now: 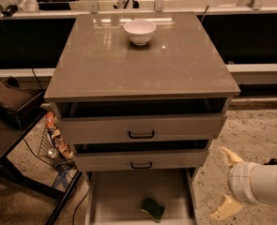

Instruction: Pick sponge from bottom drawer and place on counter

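sponge (153,209): green face up on bottom drawer (114,191) floor, right of centre.
gripper (219,183): 3 o'clock of sponge, outside the drawer's right wall, fingers spread, empty.
risk: sideways entry may clip that wall; a shallow grasp may skid the sponge.
counter (142,64): 12 o'clock; white bowl (139,31) at rear.

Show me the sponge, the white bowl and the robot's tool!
sponge (153,209): camera view, middle of its green top.
white bowl (139,32): camera view, its outer side.
tool (218,183): camera view, lower right, midway between its open fingertips.
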Robot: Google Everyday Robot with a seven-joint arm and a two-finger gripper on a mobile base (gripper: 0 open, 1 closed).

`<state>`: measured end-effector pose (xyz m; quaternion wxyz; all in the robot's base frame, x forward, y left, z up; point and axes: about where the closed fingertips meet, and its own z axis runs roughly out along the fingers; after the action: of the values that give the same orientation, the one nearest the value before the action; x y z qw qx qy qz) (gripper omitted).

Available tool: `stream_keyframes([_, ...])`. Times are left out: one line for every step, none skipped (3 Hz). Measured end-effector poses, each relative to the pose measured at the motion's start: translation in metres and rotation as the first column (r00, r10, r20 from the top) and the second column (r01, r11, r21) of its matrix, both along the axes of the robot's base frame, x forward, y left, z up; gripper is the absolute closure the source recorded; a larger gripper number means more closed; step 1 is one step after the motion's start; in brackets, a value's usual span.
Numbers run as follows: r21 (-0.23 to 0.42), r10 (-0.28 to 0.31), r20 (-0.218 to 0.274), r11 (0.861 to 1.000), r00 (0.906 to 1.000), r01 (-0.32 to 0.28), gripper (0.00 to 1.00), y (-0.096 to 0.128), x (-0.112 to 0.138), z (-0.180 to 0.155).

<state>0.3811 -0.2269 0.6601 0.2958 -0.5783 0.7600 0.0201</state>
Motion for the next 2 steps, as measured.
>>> stream_keyframes([0.069, -0.027, -0.046, 0.997, 0.9986, 0.030, 0.00, 0.030, 0.014, -0.072])
stream_keyframes([0.132, -0.032, -0.080, 0.990, 0.9962, 0.043, 0.00, 0.063, 0.024, -0.147])
